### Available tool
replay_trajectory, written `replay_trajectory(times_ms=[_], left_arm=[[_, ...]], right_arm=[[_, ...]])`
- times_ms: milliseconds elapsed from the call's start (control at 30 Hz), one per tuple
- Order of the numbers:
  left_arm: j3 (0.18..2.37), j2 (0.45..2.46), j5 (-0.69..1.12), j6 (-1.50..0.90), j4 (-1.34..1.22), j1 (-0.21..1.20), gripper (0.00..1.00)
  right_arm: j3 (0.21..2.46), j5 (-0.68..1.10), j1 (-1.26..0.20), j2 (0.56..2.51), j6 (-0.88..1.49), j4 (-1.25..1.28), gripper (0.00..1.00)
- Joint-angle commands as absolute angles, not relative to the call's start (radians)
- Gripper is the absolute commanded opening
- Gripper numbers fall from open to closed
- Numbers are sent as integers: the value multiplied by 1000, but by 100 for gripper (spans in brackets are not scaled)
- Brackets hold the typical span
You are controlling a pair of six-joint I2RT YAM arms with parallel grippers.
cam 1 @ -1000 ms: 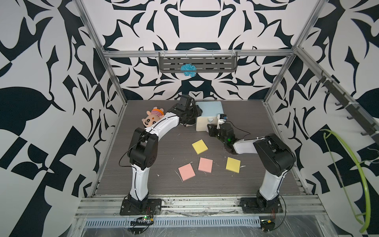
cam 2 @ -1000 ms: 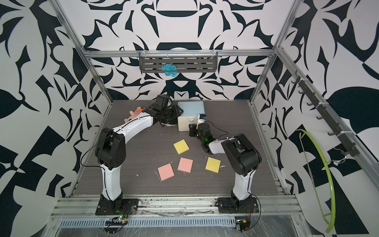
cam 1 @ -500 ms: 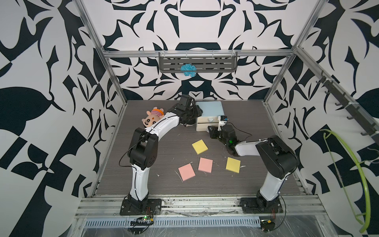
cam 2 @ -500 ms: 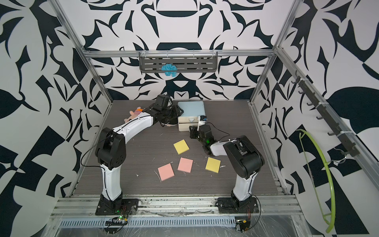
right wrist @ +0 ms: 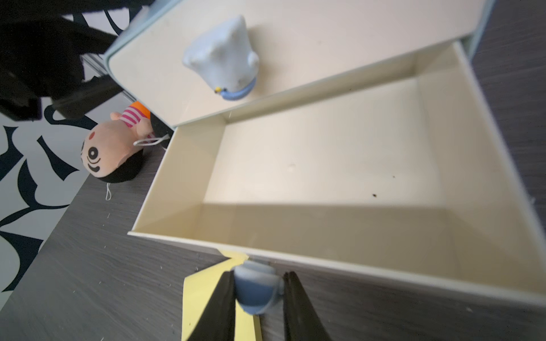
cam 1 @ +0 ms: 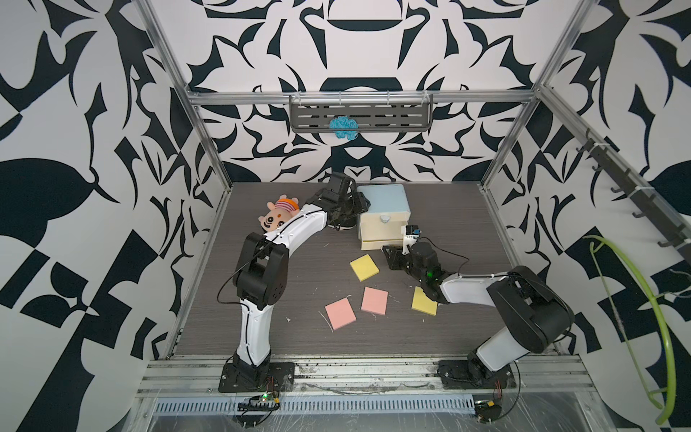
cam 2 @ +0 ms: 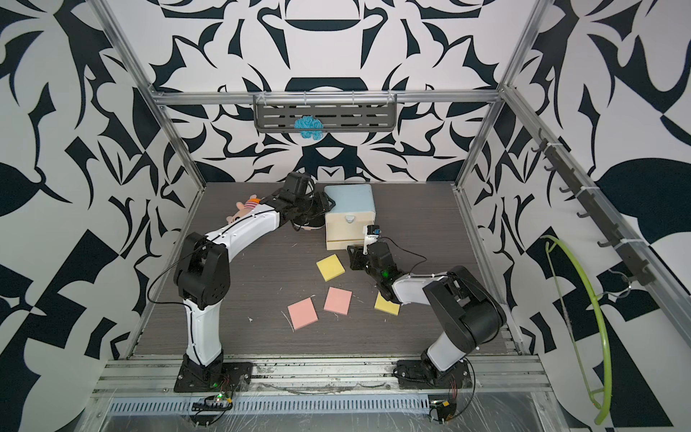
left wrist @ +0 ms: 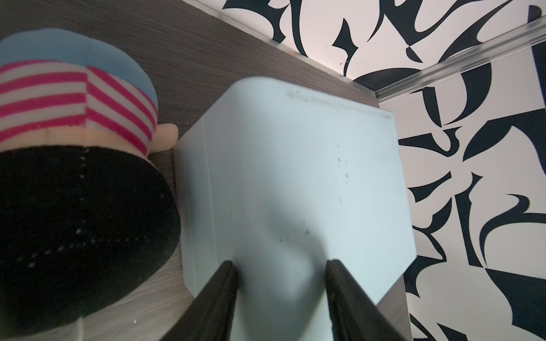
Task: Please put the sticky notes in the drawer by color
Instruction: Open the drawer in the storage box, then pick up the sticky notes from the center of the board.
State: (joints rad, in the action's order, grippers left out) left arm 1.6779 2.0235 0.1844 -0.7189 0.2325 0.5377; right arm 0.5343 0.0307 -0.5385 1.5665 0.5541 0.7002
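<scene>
One clamped knob (right wrist: 255, 290), right wrist only

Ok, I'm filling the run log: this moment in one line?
left gripper open on cabinet top | right gripper shut on knob | drawer out, empty

"What colour is the surface (cam 1: 321, 269)?"

"Dark grey, fine wood grain. The pink sticky notes (cam 1: 340, 313) lie at six o'clock of one yellow sticky note (cam 1: 364, 267); a second yellow note (cam 1: 424, 302) sits at three o'clock of the pink pair."

"And the cabinet (cam 1: 385, 198)?"

"Pale blue top, cream fronts. The open drawer (right wrist: 325, 165) is cream inside with dark specks. The lower knob (right wrist: 255, 290) is blue and white, the upper knob (right wrist: 221, 68) pale bluish-white."

"The plush toy (cam 1: 278, 215)?"

"Peach face, black hair, pink-and-white stripes, an orange patch. Walls (cam 1: 112, 112) — black shapes on white."
</scene>
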Motion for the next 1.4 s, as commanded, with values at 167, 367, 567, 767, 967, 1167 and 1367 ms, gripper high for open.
replay_trajectory(times_ms=[167,367,567,767,967,1167,1367], left_arm=[[1678,2068,241,-724,297,569,54],[1673,2062,238,-724,297,570,55],[1682,2038,233,-714,300,574,63],[1681,1969,193,-681,310,587,73],[1509,1770,87,-574,273,617,91],[1228,1494,-64,-552,305,623,99],[1021,1310,-138,-627,476,577,99]], right_arm=[[516,29,-557,1510,570,671,13],[522,33,-559,1484,555,631,26],[502,30,-560,1337,531,503,60],[500,41,-561,1149,420,262,79],[534,130,-563,1043,307,81,80],[568,227,-585,1028,232,5,80],[604,274,-739,1103,111,-43,80]])
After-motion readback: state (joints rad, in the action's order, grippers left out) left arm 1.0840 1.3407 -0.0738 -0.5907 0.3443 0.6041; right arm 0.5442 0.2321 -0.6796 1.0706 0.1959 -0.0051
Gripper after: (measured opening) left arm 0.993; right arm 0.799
